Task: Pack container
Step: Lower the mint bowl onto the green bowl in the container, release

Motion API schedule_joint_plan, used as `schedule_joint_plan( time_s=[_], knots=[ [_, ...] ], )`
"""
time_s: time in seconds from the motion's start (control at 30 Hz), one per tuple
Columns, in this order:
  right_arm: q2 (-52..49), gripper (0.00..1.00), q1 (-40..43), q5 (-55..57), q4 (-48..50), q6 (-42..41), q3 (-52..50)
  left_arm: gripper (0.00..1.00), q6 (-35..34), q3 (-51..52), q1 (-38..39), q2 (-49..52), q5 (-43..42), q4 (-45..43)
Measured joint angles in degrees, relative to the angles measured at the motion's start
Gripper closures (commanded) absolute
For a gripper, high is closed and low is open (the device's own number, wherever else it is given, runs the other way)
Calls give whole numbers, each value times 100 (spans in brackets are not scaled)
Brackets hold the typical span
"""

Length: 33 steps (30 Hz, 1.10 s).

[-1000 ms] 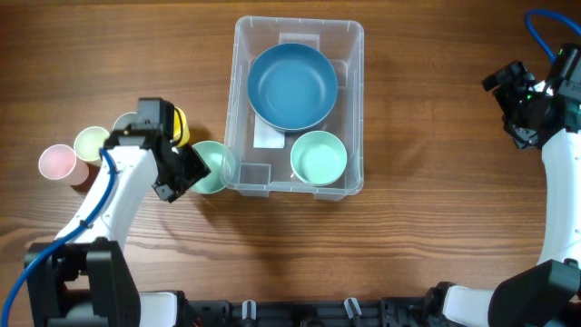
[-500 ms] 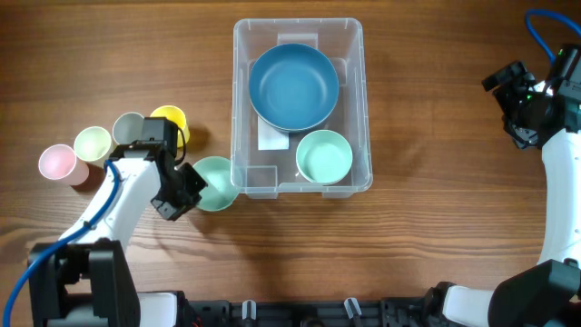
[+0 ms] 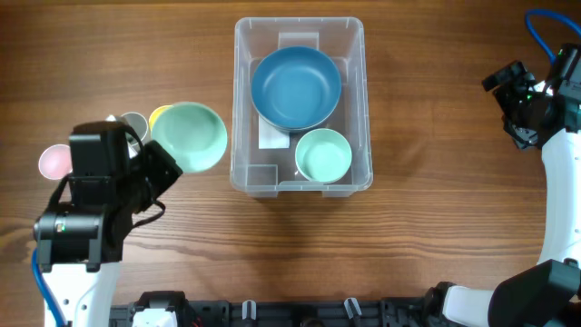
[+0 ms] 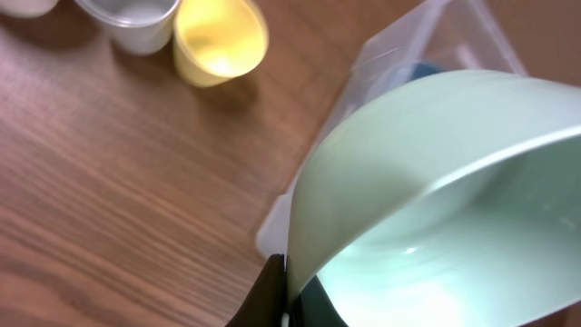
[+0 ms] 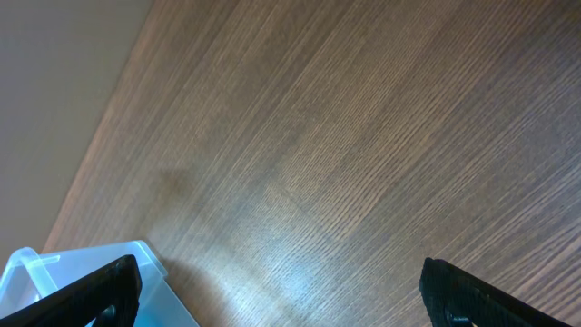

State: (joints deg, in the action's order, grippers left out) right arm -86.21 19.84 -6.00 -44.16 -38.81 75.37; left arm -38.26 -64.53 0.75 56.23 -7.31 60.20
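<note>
We are gripping a pale green bowl [image 3: 191, 136] by its rim with our left end effector [image 3: 171, 165], just left of the container [image 3: 361, 109] sitting on the bench [image 3: 436, 227]. Our right end effector [image 5: 281, 292] is hanging open, well apart.

Bowls and cups on wooden table [image 3: 436, 227].
At left: large mint-green bowl [image 3: 189, 136], tilted, overlapping yellow cup [image 3: 160, 114] as seen from overhead; grey cup [image 3: 134, 123] just beside the yellow one; pink cup [image 3: 53, 162] farther left, partly hidden. At centre: deep blue bowl [image 3: 296, 88] and small mint-green bowl [image 3: 323, 155], both upright, rims nearly touching, smaller one nearer the front edge.
</note>
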Motion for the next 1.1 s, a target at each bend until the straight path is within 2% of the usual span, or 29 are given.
schedule_joint_plan(
  time_s=[0.2, 0.37, 0.5, 0.53, 0.67, 0.83, 0.93, 1.03, 1.1],
  knots=[
    [0, 0, 0, 0, 0, 0, 0, 96, 96, -181, 282, 640, -289, -680],
    [0, 0, 0, 0, 0, 0, 0, 96, 308, -186, 1770, 1899, -721, -1875],
    [0, 0, 0, 0, 0, 0, 0, 96, 372, -188, 2581, 2942, -785, -2310],
    [0, 0, 0, 0, 0, 0, 0, 92, 372, -188, 2717, 3204, -785, -2341],
    [0, 0, 0, 0, -2, 0, 0, 66, 417, -188, 2927, 3585, -785, -2439],
    [0, 0, 0, 0, 0, 0, 0, 54, 476, -361, 2861, 3606, -848, -2227],
    [0, 0, 0, 0, -2, 0, 0, 51, 625, -1134, 2439, 3556, -850, -1233],
    [0, 0, 0, 0, 0, 0, 0, 65, 699, -1821, 1694, 3261, -745, -566],
    [0, 0, 0, 0, -2, 0, 0, 64, 758, -2039, 1137, 2968, -837, -601]
  ],
)
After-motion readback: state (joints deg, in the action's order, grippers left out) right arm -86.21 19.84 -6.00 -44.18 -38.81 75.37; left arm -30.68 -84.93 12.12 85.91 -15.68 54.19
